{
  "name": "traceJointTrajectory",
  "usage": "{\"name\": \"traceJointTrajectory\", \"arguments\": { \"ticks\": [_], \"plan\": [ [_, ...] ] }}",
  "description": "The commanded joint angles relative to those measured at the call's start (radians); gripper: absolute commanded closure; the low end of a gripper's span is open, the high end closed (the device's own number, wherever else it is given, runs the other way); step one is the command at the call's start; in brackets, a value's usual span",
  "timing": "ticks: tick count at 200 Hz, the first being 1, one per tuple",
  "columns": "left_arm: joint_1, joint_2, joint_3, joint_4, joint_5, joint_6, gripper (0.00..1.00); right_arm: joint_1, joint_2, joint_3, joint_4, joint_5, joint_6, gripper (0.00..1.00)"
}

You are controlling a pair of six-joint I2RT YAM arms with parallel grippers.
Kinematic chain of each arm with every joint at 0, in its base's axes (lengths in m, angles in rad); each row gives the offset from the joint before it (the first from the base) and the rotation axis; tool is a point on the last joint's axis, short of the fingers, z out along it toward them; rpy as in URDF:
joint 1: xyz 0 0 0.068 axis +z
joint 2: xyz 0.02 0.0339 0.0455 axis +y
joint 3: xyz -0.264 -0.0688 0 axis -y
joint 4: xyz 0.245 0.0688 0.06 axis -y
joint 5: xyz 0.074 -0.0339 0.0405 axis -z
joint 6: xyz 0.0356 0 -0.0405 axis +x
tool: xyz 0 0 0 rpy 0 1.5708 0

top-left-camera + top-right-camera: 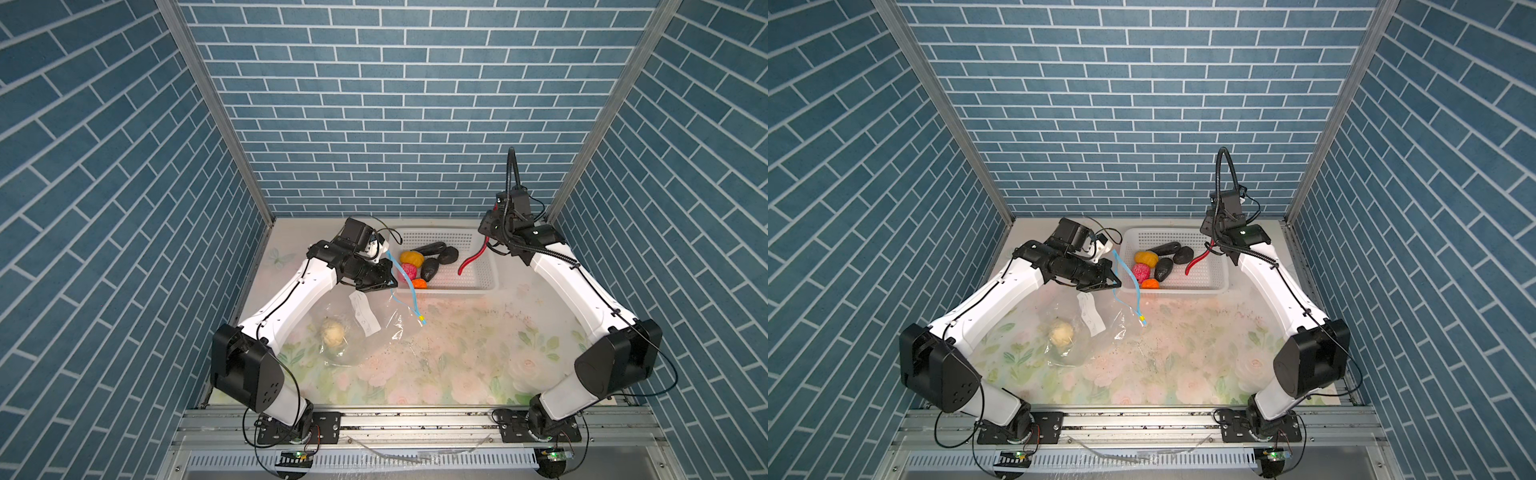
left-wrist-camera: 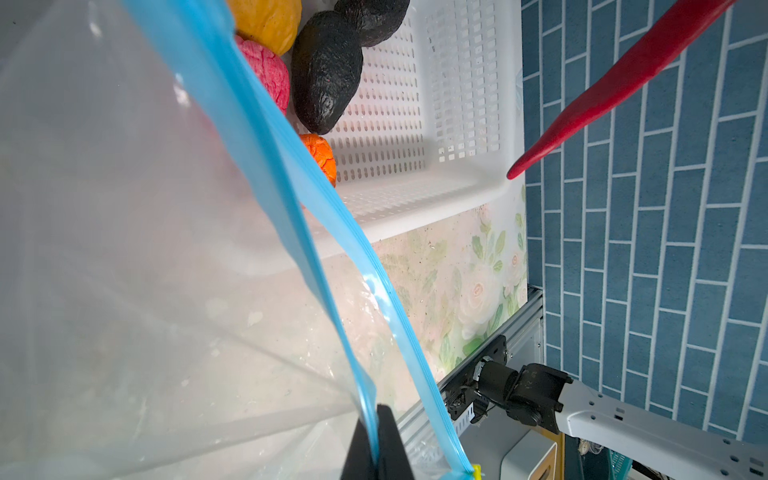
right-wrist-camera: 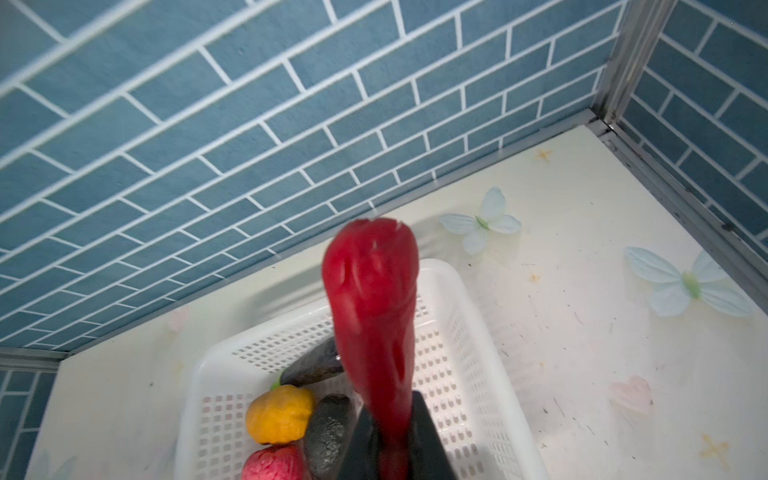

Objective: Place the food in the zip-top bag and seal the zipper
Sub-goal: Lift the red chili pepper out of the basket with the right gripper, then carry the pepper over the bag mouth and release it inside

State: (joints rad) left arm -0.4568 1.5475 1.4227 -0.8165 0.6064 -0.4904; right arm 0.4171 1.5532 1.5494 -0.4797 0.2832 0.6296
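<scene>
Floral tabletop (image 1: 457, 353), crinkly clear bag (image 1: 374, 345), perforated basket (image 1: 449, 290), tapered red strip (image 1: 471, 261)

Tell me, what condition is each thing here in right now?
left pincer: shut on one zipper track, holding it up.
right pincer: shut on the red strip.
zip-top bag: mouth open, partly raised.
zipper: unsealed, tracks apart.
cream ball: inside the bag.
red strip: dangling over the basket.
basket: upright, holding yellow piece, pink ball, orange piece, black ovals.
</scene>
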Motion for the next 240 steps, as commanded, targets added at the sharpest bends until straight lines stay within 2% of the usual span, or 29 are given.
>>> {"name": "traceJointTrajectory", "arguments": {
  "ticks": [1,37,146,189,240],
  "plan": [
    [0.001,0.013,0.028,-0.018,0.01,-0.007,1.0,0.048,-0.057,-0.06,0.104,-0.009,0.022,0.87],
    [0.006,0.019,0.038,-0.023,0.009,-0.007,1.0,0.127,-0.109,-0.122,0.166,-0.023,0.051,0.87],
    [0.02,0.023,0.06,-0.024,0.007,-0.002,1.0,0.295,-0.264,-0.286,0.321,0.107,0.058,0.89],
    [0.022,0.026,0.076,-0.023,0.009,-0.004,1.0,0.379,-0.252,-0.31,0.404,0.154,0.026,0.89],
    [0.024,0.026,0.091,-0.027,0.01,-0.002,1.0,0.443,-0.213,-0.306,0.413,0.142,0.027,0.89]
  ]
}}
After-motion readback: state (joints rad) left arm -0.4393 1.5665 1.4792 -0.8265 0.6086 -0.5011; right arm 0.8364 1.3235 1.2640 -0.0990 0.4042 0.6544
